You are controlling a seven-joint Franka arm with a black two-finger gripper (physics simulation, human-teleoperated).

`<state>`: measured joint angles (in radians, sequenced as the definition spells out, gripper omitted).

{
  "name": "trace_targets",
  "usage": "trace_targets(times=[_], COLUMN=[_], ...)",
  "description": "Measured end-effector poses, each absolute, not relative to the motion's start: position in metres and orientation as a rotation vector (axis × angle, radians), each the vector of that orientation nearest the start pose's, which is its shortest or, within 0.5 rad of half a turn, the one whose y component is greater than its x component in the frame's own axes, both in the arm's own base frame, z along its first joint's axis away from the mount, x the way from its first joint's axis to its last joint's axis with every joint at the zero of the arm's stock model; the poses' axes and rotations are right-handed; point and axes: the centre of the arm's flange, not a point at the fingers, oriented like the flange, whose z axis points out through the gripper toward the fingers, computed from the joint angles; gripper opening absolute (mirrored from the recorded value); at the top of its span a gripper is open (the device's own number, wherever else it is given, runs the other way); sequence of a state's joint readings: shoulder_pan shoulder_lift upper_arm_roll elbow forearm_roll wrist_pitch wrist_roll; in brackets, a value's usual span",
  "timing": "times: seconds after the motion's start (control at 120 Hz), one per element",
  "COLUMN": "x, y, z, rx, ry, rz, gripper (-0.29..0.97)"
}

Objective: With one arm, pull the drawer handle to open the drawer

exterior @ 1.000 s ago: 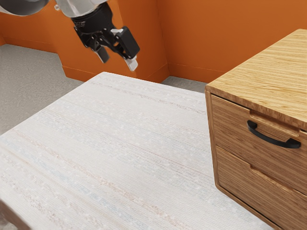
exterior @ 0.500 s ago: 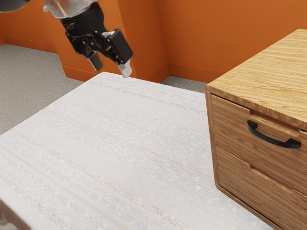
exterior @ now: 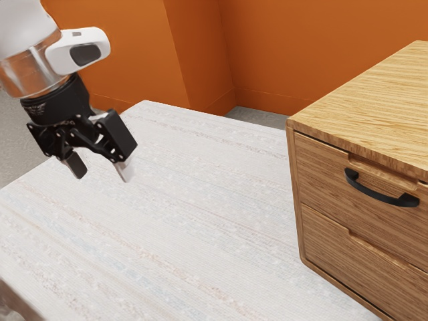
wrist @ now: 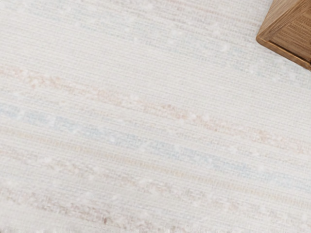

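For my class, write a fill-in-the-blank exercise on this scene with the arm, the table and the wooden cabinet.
1. The gripper hangs above the table with its jaws ____, holding nothing.
2. The handle on the upper drawer is coloured ____.
3. The cabinet stands on the table at the exterior view's ____ side.
4. The upper drawer is ____, not yet pulled out.

Missing words: open; black; right; shut.

1 cabinet (exterior: 374,100) w/ 2 drawers (exterior: 321,174), 1 blk handle (exterior: 378,192), 1 table (exterior: 200,214), 1 claw (exterior: 101,172)
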<state>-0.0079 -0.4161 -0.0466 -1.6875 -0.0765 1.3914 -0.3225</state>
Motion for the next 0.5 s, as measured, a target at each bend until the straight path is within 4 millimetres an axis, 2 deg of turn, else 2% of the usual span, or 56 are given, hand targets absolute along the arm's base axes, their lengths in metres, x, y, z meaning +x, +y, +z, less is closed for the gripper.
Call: trace_targets(times=[0.133, 0.217, 0.283, 0.425, 0.5], x=[0.377, 0.374, 0.375, 0.384, 0.387], y=[-0.046, -0.075, -0.086, -0.093, -0.107], z=[0.747, 0.745, 0.742, 0.737, 0.733], rx=[-3.208, -3.206, -3.207, -3.217, -3.195], ry=[-0.547, -0.558, -0.596, -0.717, -0.776], rz=[-0.143, -0.129, -0.121, -0.089, -0.085], gripper=[0.68, 0.68, 0.68, 0.68, 0.68])
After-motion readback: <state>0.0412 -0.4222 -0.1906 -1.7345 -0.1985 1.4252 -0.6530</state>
